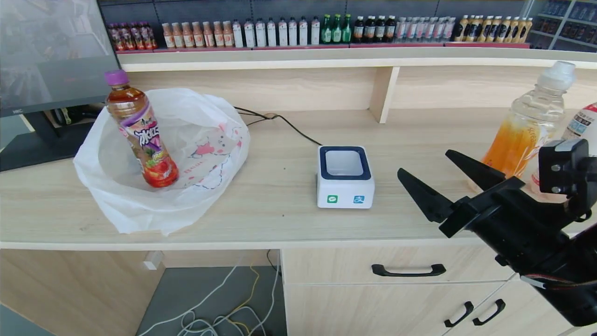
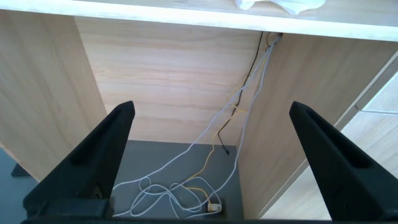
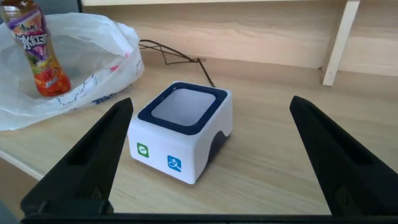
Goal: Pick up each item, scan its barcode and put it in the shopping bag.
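Note:
A tea bottle (image 1: 140, 135) with a purple cap stands upright inside the white shopping bag (image 1: 205, 140) on the counter's left side. The white scanner box (image 1: 345, 179) with a dark blue rim sits mid-counter. An orange drink bottle (image 1: 527, 126) stands at the far right, beside a white-labelled bottle (image 1: 583, 123) at the edge. My right gripper (image 1: 423, 162) hovers open and empty between the scanner and the orange bottle; the right wrist view looks past it (image 3: 211, 102) at the scanner (image 3: 183, 130), tea bottle (image 3: 40, 53) and bag (image 3: 106, 56). My left gripper (image 2: 211, 106) hangs open below the countertop.
A monitor (image 1: 51, 56) stands at the back left. A black cable (image 1: 280, 121) runs from the scanner to the back wall. A wooden divider (image 1: 385, 93) rises behind the scanner. Drawers with black handles (image 1: 408, 269) sit below. Loose cables (image 2: 186, 193) lie on the floor.

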Controlling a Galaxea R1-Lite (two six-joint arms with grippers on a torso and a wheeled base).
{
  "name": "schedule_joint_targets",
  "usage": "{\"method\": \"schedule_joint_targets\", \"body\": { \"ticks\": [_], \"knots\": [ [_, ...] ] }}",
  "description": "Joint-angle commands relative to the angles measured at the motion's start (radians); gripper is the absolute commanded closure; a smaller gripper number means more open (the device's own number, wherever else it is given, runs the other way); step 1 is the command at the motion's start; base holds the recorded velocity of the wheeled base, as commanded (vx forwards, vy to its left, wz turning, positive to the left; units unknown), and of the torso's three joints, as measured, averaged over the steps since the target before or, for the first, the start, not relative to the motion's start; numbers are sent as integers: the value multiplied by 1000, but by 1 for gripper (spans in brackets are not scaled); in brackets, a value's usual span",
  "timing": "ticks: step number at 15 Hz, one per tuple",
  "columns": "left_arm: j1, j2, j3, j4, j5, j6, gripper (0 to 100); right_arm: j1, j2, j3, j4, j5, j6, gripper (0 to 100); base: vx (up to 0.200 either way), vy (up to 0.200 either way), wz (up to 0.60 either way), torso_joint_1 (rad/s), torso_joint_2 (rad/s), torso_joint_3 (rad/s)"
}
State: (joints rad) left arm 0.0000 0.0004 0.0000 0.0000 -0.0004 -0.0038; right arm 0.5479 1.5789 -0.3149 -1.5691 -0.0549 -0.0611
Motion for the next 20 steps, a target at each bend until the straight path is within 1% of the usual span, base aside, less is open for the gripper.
{"method": "schedule_joint_targets", "body": {
  "ticks": [1, 9, 16, 20],
  "knots": [
    [0, 0, 0, 0, 0, -1, 0, 1, 1, 0, -2, 0, 0, 0, 0, -200, 0, 7, 2, 12],
    [0, 0, 0, 0, 0, -1, 0, 14, -17, 33, -2, 0, -2, 0, 0, -200, 0, 2, 3, 1],
    [-2, 0, 0, 0, 0, -1, 0, 14, -16, 36, -2, 0, 0, 0, 0, 0, 0, 0, 0, 0],
    [-2, 0, 0, 0, 0, -1, 0, 14, -4, 11, -2, -2, -8, 0, 0, 0, 0, 0, 0, 0]
  ]
}}
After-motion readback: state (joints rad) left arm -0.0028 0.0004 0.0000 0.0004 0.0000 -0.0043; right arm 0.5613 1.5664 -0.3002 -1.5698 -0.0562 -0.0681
